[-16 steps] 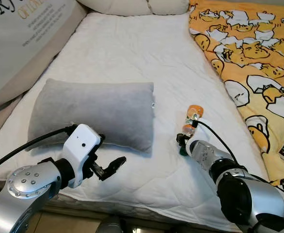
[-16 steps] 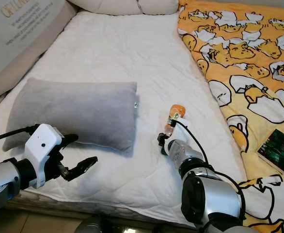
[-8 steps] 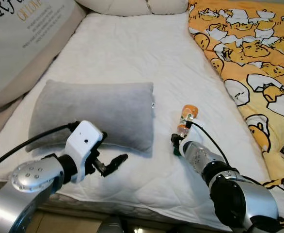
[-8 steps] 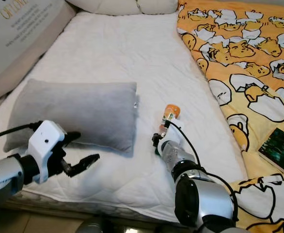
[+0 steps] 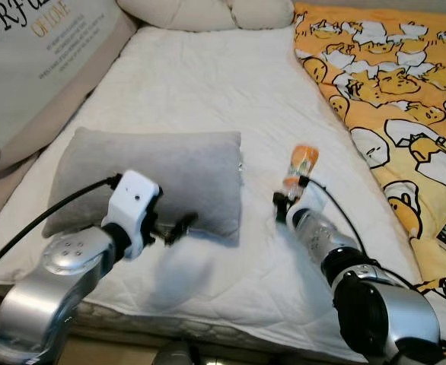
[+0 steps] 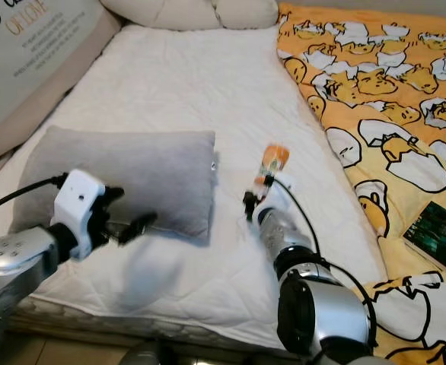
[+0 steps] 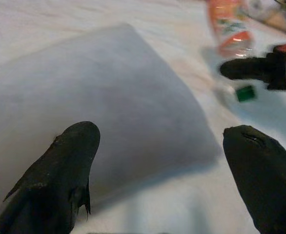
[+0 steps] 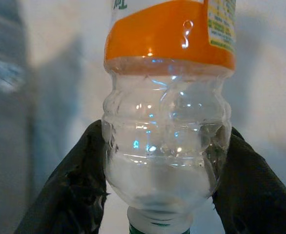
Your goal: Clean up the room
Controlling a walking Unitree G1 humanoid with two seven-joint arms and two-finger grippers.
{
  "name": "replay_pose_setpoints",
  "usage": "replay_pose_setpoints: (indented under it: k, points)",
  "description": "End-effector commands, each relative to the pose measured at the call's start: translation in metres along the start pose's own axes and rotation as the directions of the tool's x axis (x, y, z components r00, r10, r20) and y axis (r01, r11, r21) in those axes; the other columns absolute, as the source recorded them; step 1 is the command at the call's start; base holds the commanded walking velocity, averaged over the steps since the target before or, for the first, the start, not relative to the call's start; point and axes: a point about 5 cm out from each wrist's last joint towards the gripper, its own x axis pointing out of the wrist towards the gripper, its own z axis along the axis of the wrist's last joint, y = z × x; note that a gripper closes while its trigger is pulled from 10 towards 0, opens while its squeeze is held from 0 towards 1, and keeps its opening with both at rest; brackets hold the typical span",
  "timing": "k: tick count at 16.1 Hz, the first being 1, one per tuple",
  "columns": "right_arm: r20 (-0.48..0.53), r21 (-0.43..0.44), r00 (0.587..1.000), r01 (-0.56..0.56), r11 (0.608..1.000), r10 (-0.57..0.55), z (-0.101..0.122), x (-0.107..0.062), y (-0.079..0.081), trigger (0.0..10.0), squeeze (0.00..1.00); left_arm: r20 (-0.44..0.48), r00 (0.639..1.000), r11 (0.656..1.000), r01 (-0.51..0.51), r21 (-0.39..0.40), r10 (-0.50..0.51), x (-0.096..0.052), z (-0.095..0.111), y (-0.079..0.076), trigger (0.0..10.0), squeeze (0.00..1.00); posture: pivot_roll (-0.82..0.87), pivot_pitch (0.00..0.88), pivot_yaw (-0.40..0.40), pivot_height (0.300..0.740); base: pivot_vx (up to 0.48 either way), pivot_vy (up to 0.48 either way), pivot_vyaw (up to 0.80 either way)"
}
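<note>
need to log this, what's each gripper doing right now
left gripper: open, at the grey pillow
right gripper: shut on the bottle

The left pincer (image 5: 179, 226) is motion-blurred, and the bottle's (image 8: 167, 122) cap is cut off.

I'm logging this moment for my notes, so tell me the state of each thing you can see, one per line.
Bottle: clear, orange label, green cap on, gripped near the neck, label end raised above the bed.
Right gripper: shut on the bottle.
Left gripper: open, at the pillow's near edge.
Pillow: grey, lying flat on the bed.
Bed: white cover, smooth.
Blanket: orange, spread along the bed's right side.
</note>
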Motion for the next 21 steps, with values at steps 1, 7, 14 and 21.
replay_pose_setpoints:
  k: [1, 7, 14, 21]
  points:
    - [0.026, -0.036, 0.999, -0.043, 0.998, 0.044, 0.002, -0.002, 0.003, 0.0, 0.00, 0.017, 0.998, 0.998, -0.065, -0.005, 0.065, 0.001, 0.001, 0.007, 10.0, 0.00, 0.07, 0.000, 0.038, 0.740, 0.000, 0.000, 0.00]
    - [0.216, -0.141, 0.945, -0.218, 0.966, 0.245, 0.014, -0.060, 0.019, 0.0, 0.00, 0.092, 0.983, 0.980, -0.149, -0.129, 0.162, 0.004, 0.001, -0.002, 10.0, 0.00, 0.01, 0.000, 0.016, 0.740, 0.000, 0.000, 0.00]
    - [0.215, -0.182, 0.943, -0.218, 0.959, 0.255, 0.010, -0.113, 0.010, 10.0, 0.00, 0.132, 0.976, 0.980, -0.160, -0.117, 0.175, 0.012, 0.002, -0.012, 10.0, 0.00, -0.04, 0.000, 0.026, 0.740, -0.037, 0.000, 0.00]
    - [0.212, -0.325, 0.958, -0.115, 0.939, 0.191, 0.011, -0.123, 0.003, 10.0, 0.00, 0.141, 0.965, 0.974, -0.208, -0.092, 0.219, 0.015, 0.000, -0.001, 10.0, 0.00, -0.06, 0.000, 0.065, 0.740, -0.114, 0.000, 0.00]
